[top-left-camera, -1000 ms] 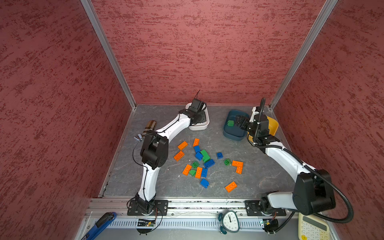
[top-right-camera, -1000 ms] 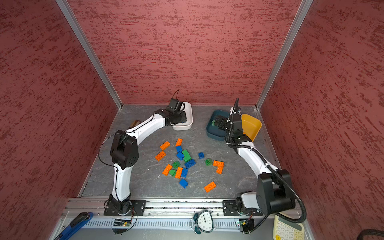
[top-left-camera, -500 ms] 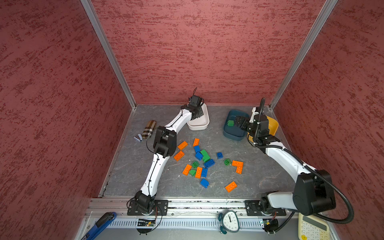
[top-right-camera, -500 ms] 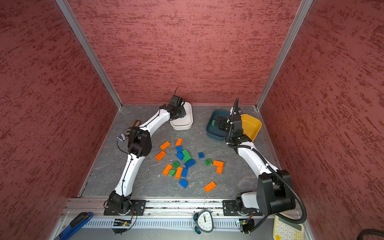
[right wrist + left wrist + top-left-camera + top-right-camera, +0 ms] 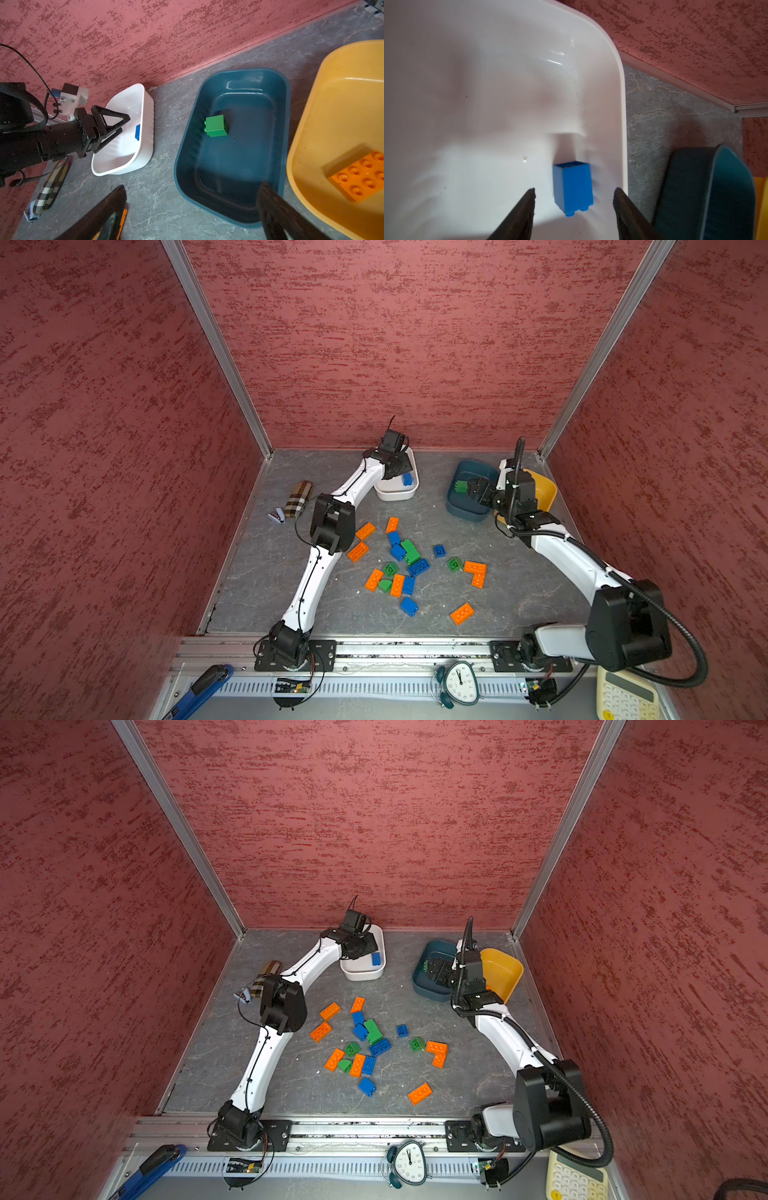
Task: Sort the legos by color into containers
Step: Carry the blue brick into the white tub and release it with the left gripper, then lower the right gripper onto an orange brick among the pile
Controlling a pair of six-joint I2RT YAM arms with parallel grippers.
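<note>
Counting left to right, we find the left gripper point(image 5: 574, 190), jaws apart, over the white bowl point(image 5: 395, 494) with one blue brick point(image 5: 407, 479), seemingly free of them. The right gripper point(image 5: 192, 188) is spread wide above the teal bowl point(image 5: 249, 99) and its green brick point(image 5: 216, 125). The yellow bowl point(image 5: 332, 93) has one orange brick point(image 5: 361, 174). Most legos point(image 5: 409, 564) lie unsorted on the bench point(image 5: 519, 593), lower centre.

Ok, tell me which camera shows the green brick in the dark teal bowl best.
The right wrist view: the small green studded plastic brick sits large and unobstructed inside the dark teal plastic bowl. Both top views show it only as a tiny green patch. The left wrist view shows the bowl's wall, not the brick.
</note>
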